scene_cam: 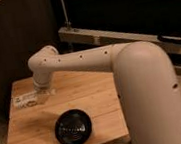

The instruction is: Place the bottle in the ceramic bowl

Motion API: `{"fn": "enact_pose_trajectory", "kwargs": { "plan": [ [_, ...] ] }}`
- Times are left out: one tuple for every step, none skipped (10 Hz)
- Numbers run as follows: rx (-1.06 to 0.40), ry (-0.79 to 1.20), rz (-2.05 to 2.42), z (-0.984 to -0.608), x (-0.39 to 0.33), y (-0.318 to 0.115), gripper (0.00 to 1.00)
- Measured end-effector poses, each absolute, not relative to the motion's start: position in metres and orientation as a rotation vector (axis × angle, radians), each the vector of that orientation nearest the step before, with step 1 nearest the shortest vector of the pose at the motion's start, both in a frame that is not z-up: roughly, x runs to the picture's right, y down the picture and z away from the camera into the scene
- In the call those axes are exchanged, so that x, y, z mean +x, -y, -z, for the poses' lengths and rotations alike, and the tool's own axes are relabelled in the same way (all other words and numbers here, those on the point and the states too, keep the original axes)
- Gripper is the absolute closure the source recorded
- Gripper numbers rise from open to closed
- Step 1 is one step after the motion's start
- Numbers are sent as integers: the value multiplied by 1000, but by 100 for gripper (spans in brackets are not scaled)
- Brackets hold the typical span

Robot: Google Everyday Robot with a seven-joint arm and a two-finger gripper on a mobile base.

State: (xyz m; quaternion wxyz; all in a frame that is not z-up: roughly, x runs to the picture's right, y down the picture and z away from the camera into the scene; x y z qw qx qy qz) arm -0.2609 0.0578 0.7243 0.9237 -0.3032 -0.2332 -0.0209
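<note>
— Status at the bottle?
— Holding the gripper [40, 93] raised over the left of the counter [94, 93], clenching the jaws on the bottle [26, 100].
— Advice for the carry?
— Checking the grip before swinging. Then carrying it right and toward the near edge, clearing the rim of the ceramic bowl [73, 128], well apart from here. Lowering inside before releasing, not dropping.

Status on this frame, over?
Copy: gripper shut, raised over the table. The bottle at the gripper, hold unconfirmed, not yet in ceramic bowl. Nothing between them.
</note>
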Motion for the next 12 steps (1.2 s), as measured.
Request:
{"fn": "enact_pose_trajectory", "kwargs": {
  "plan": [
    [-651, 463, 21, -709, -243, -67, 100],
    [-678, 443, -9, -697, -220, -82, 100],
    [-694, 432, -36, -690, -203, -96, 100],
    [-707, 422, -62, -683, -187, -109, 100],
    [-729, 408, -89, -673, -169, -127, 100],
    [-750, 389, -106, -663, -156, -145, 100],
    [-765, 368, -118, -658, -147, -157, 100],
    [-780, 335, -132, -655, -135, -171, 100],
    [-798, 287, -154, -653, -120, -187, 96],
    [-813, 247, -176, -656, -109, -199, 88],
    [-822, 206, -209, -658, -95, -209, 78],
    [-830, 159, -249, -660, -77, -219, 68]
  ]
}}
